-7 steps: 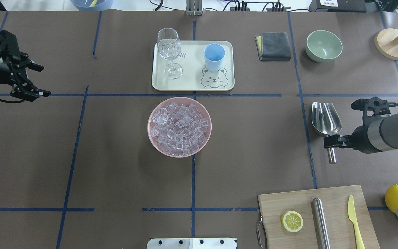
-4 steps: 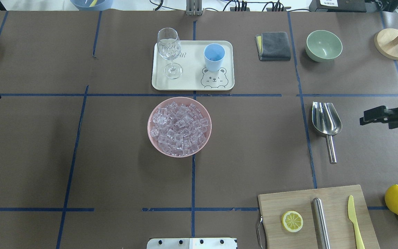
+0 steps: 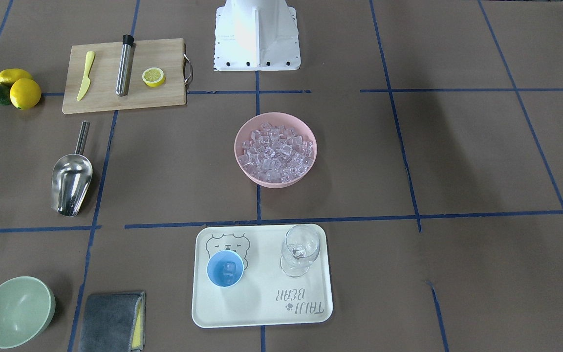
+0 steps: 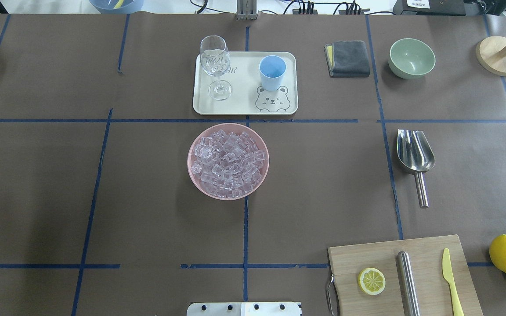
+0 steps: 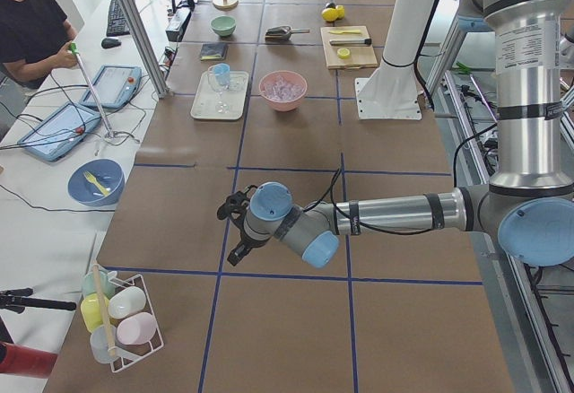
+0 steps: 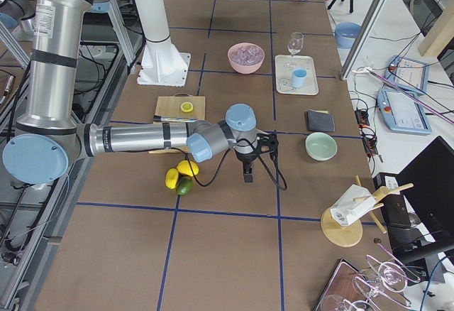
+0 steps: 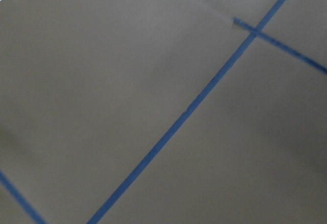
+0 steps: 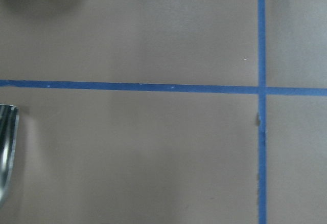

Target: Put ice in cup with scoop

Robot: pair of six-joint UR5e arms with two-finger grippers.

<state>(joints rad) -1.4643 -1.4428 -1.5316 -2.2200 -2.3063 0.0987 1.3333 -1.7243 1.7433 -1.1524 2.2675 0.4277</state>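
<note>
The steel scoop lies on the table at the right, handle toward the robot; it also shows in the front view and as a sliver in the right wrist view. The light-blue cup stands on the cream tray and holds one ice cube. Many ice cubes fill the pink bowl. My right gripper hangs beyond the scoop, apart from it. My left gripper is far off at the table's left end. Both are open.
A clear stemmed glass stands on the tray beside the cup. A pale green bowl and a grey cloth are at the back right. A cutting board bears a lemon half, a steel cylinder and a yellow knife; lemons lie beside it.
My right gripper has drawn away from the scoop's handle to the right, almost out of the overhead view. My left gripper has gone out to the left. The scoop stays on the table.
</note>
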